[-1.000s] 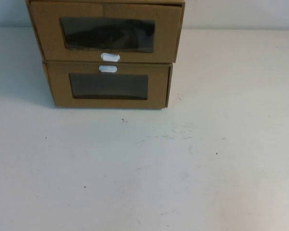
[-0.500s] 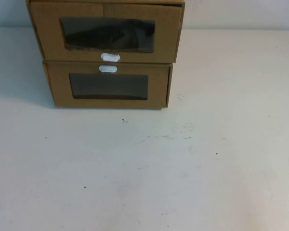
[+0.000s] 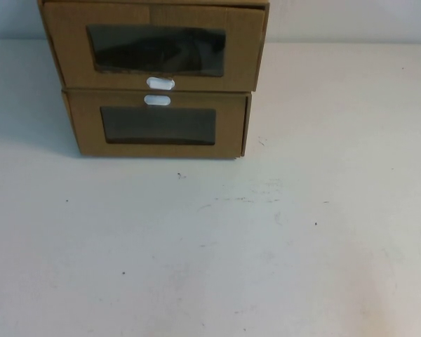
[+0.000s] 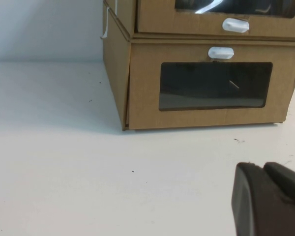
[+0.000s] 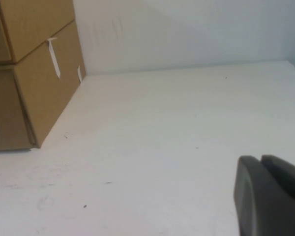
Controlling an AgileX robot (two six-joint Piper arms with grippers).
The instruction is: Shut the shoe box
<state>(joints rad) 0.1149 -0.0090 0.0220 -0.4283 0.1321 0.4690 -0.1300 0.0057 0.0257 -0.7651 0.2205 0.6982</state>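
We see a white, faintly scuffed worktop [image 3: 281, 232] dotted with small dark specks. At its far edge, directly on it, rests a brown cardboard drawer-style box [image 3: 158, 126] with a dark window and a white tab above the window. It carries a matching box stacked on top.

Dim, soft focus; window [image 4: 215, 85] glare streaks

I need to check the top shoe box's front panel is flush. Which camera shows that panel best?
The high view: the shoe box shows its whole front, window and white tab. The left wrist view, over the left gripper, catches only its lower part; the right wrist view, over the right gripper, only a side wall.
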